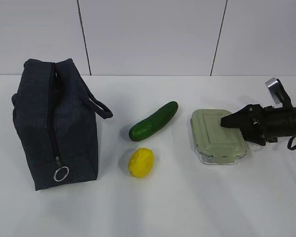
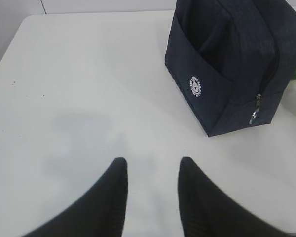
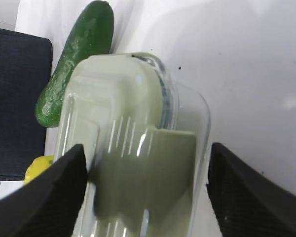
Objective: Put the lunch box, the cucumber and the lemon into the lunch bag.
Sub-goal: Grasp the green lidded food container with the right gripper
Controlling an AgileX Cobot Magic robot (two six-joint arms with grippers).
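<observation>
The right arm [image 1: 281,121] is matte black, slim and tube-like, narrowing toward the jaws; behind the jaws a silver metal bracket [image 1: 274,85] stands up from its top, and a thin black cable [image 1: 292,143] loops beneath it. The right gripper [image 3: 145,190] has broad black fingers [image 3: 246,197] with finely ribbed inner pads; the left gripper [image 2: 150,197] shows two smooth, matte black fingers [image 2: 111,197] that taper to rounded tips.
</observation>
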